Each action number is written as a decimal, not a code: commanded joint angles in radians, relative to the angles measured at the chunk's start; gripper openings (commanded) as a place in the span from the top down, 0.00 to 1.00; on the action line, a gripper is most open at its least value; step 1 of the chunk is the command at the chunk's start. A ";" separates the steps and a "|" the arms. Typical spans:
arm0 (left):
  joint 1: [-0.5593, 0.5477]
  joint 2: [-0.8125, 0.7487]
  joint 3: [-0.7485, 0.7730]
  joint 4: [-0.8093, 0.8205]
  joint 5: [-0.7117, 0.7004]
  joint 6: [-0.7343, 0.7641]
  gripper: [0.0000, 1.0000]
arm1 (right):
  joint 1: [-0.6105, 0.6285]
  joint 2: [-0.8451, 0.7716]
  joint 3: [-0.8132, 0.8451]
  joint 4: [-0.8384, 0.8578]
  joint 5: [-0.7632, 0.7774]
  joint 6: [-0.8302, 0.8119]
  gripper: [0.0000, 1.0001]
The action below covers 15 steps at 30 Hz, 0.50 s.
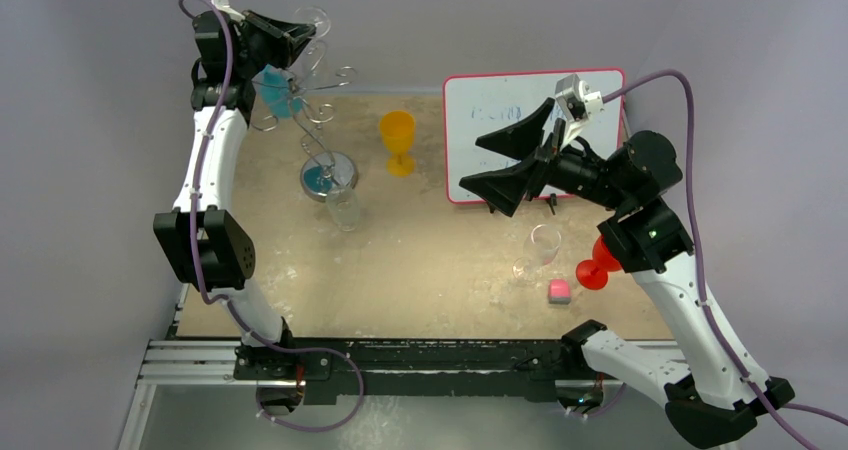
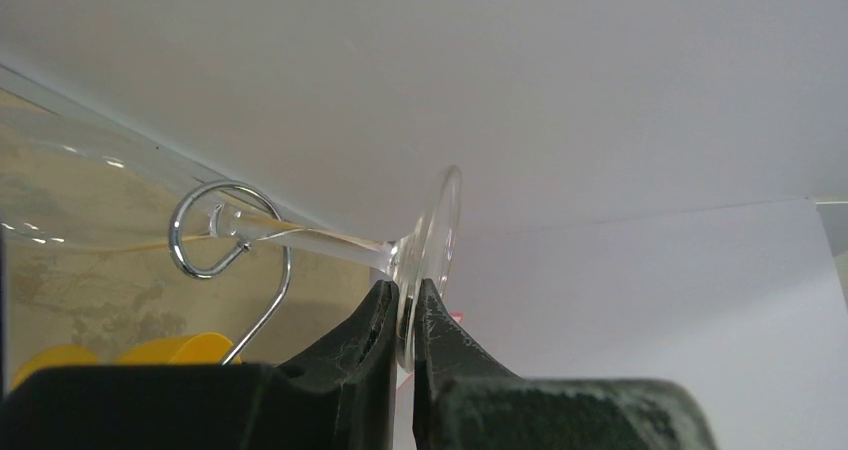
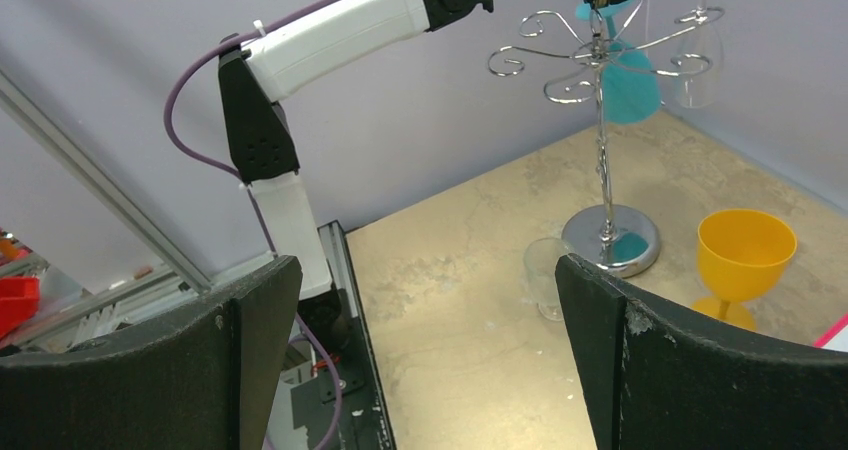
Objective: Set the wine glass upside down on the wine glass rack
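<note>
My left gripper (image 2: pixel 408 315) is clenched on the round, flat foot of the clear, thin-stemmed wine glass (image 2: pixel 438 232). Its 2 black, scuffed fingers (image 2: pixel 365 340) pinch the disc by its rim. The slender stem runs from the foot through 1 curled spiral loop of the silver wire wine glass rack (image 2: pixel 205 232), and the smooth bowl lies beyond the loop. In the right wrist view the glass hangs bowl-down on the rack's far side with its foot at the top. It is beside a teal goblet (image 3: pixel 630 85) that hangs inverted from another curled arm.

The rack has a wavy stem and a round, mirror-bright metal base, which stands at the far left of the sandy, mottled tabletop (image 1: pixel 430 270). A clear glass cup (image 1: pixel 343 208) stands just on the near side of that base, and a yellow plastic goblet (image 1: pixel 397 140) stands upright to the right of it.

My right gripper (image 1: pixel 470 165) is spread wide and grasps nothing. It is raised over the table in front of a white, red-edged board (image 1: pixel 530 95). On the near right of the table are a 2nd clear stemmed glass (image 1: pixel 540 250), a red goblet (image 1: pixel 590 270) partly hidden by my right arm, and a small pink cube (image 1: pixel 559 290).
</note>
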 commanded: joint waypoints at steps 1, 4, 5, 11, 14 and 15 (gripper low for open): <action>0.025 -0.007 -0.002 0.121 0.077 -0.109 1.00 | -0.003 -0.016 0.013 0.031 0.022 -0.015 0.00; 0.025 0.000 0.026 0.094 0.090 -0.068 1.00 | -0.004 -0.013 0.009 0.022 0.022 -0.011 0.00; 0.026 0.002 0.042 0.069 0.092 -0.046 1.00 | -0.005 -0.014 0.009 0.021 0.025 -0.012 0.00; 0.029 0.027 0.087 -0.003 0.130 -0.017 1.00 | -0.004 -0.031 0.006 0.012 0.033 -0.011 0.00; 0.029 0.010 0.054 -0.010 0.114 0.000 0.98 | -0.004 -0.040 0.005 0.007 0.029 -0.011 0.00; 0.029 0.007 0.048 -0.011 0.109 0.002 0.97 | -0.005 -0.043 0.007 0.005 0.027 -0.013 0.00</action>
